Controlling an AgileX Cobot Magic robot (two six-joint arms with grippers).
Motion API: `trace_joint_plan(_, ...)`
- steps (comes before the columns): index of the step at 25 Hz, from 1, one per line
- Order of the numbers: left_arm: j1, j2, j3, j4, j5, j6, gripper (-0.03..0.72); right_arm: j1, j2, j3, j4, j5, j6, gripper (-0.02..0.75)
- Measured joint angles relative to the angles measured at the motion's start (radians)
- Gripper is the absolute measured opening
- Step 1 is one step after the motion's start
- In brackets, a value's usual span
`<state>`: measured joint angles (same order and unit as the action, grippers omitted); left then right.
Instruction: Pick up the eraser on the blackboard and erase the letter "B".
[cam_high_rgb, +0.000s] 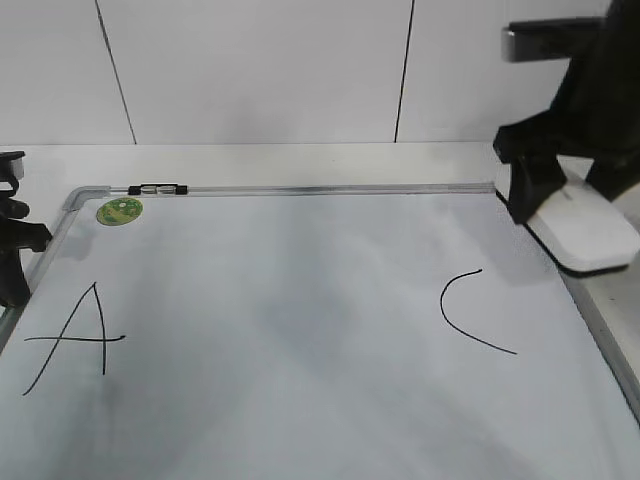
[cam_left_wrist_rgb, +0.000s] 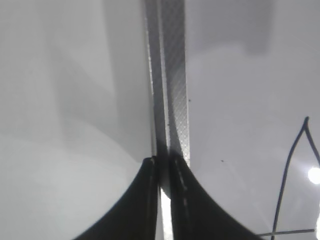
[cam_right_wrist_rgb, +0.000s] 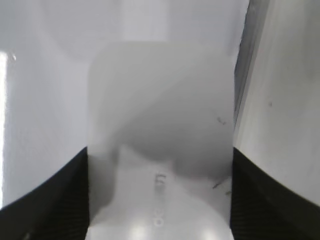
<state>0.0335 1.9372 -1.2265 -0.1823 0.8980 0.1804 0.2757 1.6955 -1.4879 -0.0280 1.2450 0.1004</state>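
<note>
The blackboard (cam_high_rgb: 300, 400) is a white dry-erase board with a silver frame that fills the table. No letter "B" shows on it; only a faint grey smear (cam_high_rgb: 290, 300) lies between the black "A" (cam_high_rgb: 85, 335) and the black "C" (cam_high_rgb: 465, 310). My right gripper (cam_high_rgb: 565, 195) is shut on the white eraser (cam_high_rgb: 590, 235) at the board's right edge, over the frame. In the right wrist view the eraser (cam_right_wrist_rgb: 160, 100) sits between both fingers (cam_right_wrist_rgb: 160, 200). My left gripper (cam_high_rgb: 15, 270) is shut and empty at the board's left frame (cam_left_wrist_rgb: 172, 75), as the left wrist view (cam_left_wrist_rgb: 162, 165) shows.
A round green sticker (cam_high_rgb: 119, 210) sits at the board's far left corner, next to a small black-and-white clip (cam_high_rgb: 158, 188) on the top frame. A white tiled wall (cam_high_rgb: 260, 70) stands behind the table. The board's right frame (cam_right_wrist_rgb: 245, 65) runs beside the eraser.
</note>
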Motion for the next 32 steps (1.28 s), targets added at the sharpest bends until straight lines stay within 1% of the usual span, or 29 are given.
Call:
trace_joint_plan(5, 0.0, 0.0, 0.0, 0.0, 0.0, 0.0, 0.019, -0.001, -0.031, 0.171, 0.004, -0.02, 0.054, 0.559)
trace_joint_plan(8, 0.0, 0.0, 0.0, 0.0, 0.0, 0.0, 0.019, -0.001, -0.031, 0.229, 0.004, -0.098, 0.071, 0.56)
trace_joint_plan(11, 0.0, 0.0, 0.0, 0.0, 0.0, 0.0, 0.019, -0.001, -0.031, 0.254, -0.023, -0.181, 0.094, 0.56)
trace_joint_plan(17, 0.0, 0.0, 0.0, -0.003, 0.0, 0.0, 0.019, -0.007, -0.031, 0.298, -0.172, -0.266, 0.173, 0.559)
trace_joint_plan(22, 0.0, 0.0, 0.0, -0.008, 0.0, 0.0, 0.019, -0.057, -0.017, 0.303, -0.18, -0.305, 0.183, 0.56)
trace_joint_plan(25, 0.0, 0.0, 0.0, -0.01, 0.0, 0.0, 0.018, -0.093, 0.001, 0.303, -0.154, -0.316, 0.156, 0.559)
trace_joint_plan(30, 0.0, 0.0, 0.0, -0.018, 0.002, 0.002, 0.017, -0.115, 0.015, 0.303, -0.011, -0.368, 0.022, 0.56)
trace_joint_plan(32, 0.0, 0.0, 0.0, -0.021, 0.002, 0.002, 0.017, -0.115, 0.029, 0.303, 0.02, -0.389, -0.002, 0.56)
